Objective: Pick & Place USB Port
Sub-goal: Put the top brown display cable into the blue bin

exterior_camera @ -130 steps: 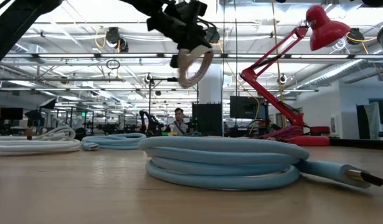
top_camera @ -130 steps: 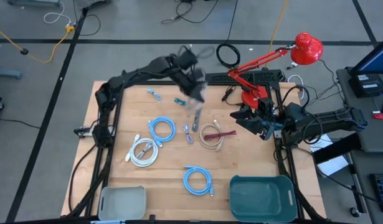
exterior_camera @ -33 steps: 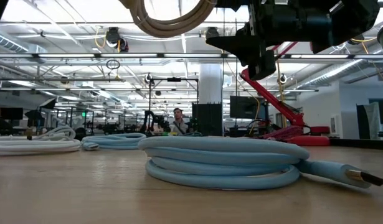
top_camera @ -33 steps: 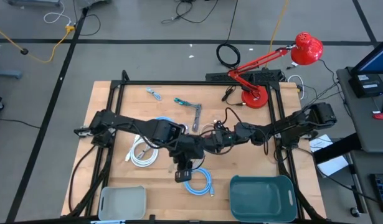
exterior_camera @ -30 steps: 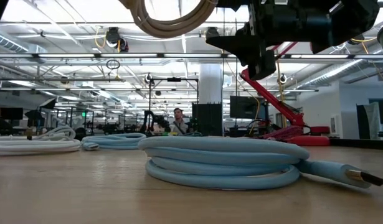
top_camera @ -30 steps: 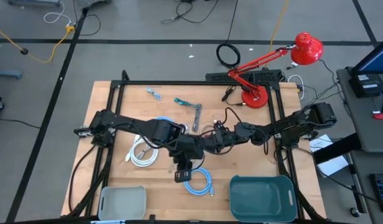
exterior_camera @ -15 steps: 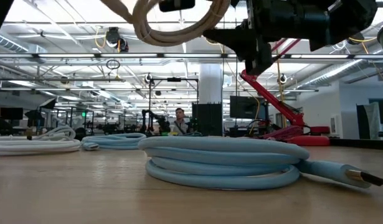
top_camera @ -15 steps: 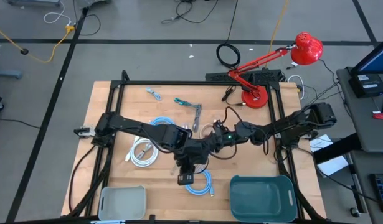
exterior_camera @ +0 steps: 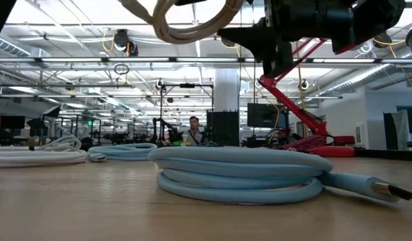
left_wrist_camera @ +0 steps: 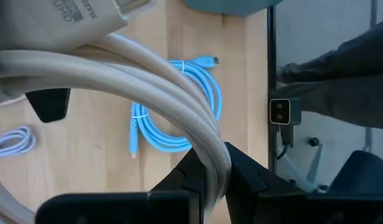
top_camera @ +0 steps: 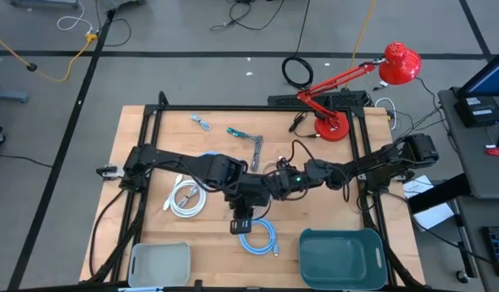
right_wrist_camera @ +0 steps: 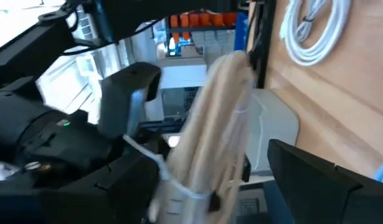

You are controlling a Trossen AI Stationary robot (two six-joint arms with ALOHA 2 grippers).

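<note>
Wooden table (top_camera: 139, 134) inside a black frame, on a grey workshop floor w/ a red desk lamp (top_camera: 346, 89) off the far right corner. Both arms meet over mid-table, toward the near edge.

Teal bin (top_camera: 341, 258) at near right corner, grey bin (top_camera: 159, 265) at near left. White cable coil (top_camera: 186, 199) left of centre; blue cable coil (top_camera: 257, 237) by the near edge, between the bins and below the grippers.

Left gripper (top_camera: 242, 212): jaws pinched on the beige USB cable coil (exterior_camera: 192, 17), which hangs in the air above the blue coil (low view). Left wrist view shows beige strands (left_wrist_camera: 147, 81) passing between the fingers (left_wrist_camera: 253, 177).

Right gripper (top_camera: 275, 185): jaws spread wide, right beside the raised coil. In the right wrist view the beige bundle (right_wrist_camera: 219, 118) stands close in front of its finger (right_wrist_camera: 322, 180); contact cannot be told.

Change: approx. 4 s earlier the left arm held the coil over the far half and the right arm waited at the right edge; over the last second the pair only shifted slightly. Judged: an arm-to-arm handover is set up, right-hand grasp not yet made, coil not yet binned
</note>
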